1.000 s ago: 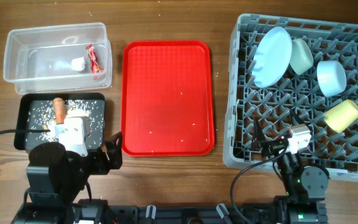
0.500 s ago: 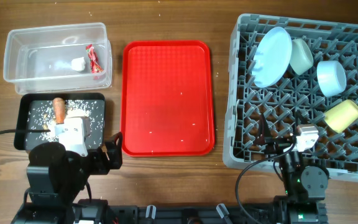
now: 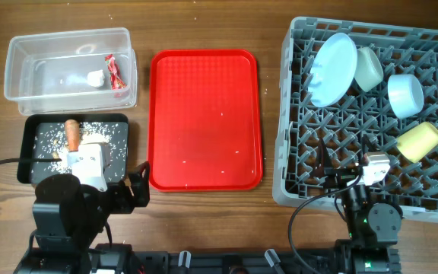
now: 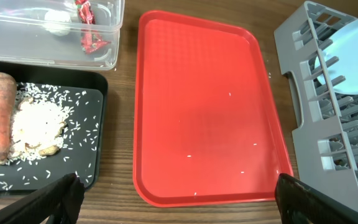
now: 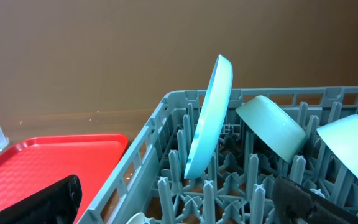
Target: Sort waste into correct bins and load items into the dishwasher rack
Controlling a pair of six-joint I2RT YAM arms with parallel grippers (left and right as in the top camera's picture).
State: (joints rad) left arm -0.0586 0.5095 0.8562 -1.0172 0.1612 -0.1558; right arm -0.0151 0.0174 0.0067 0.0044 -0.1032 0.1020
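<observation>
Since a second ago the right arm's wrist is sitting a touch further right over the near edge of the dishwasher rack [image 3: 289, 122]; the left arm is parked just where it was, and nothing on the surface [image 3: 204, 23] is shifting. The right gripper [image 5: 176, 186] is hanging over the rack's near left part, fingers spread wide with nothing between them. The left gripper [image 4: 179, 186] is likewise spread and empty, looking out over the near end of the red tray [image 3: 205, 118].

The waste is looking sorted. The candy wrapper [image 3: 112, 72] and the tissue [image 3: 95, 77] are lying in the clear tub [image 3: 48, 65] at the far left. The carrot [image 3: 72, 133] and the food scraps [image 3: 52, 137] are lying in the black tray [image 3: 29, 148] just nearer. The red tray is carrying only a few stray grains.

In the rack, the plate [image 3: 333, 68] is standing on edge among the pegs at the far left. The green bowl [image 3: 369, 67] is leaning just right of it, with the blue-white bowl [image 3: 405, 93] further right. The yellow cup [image 3: 419, 141] is lying on its side nearer, at the right.

I am not making out the spoon: a small pale shape at the bottom of the right wrist view may be it, but I cannot tell. To my eye the job is all but finished.
</observation>
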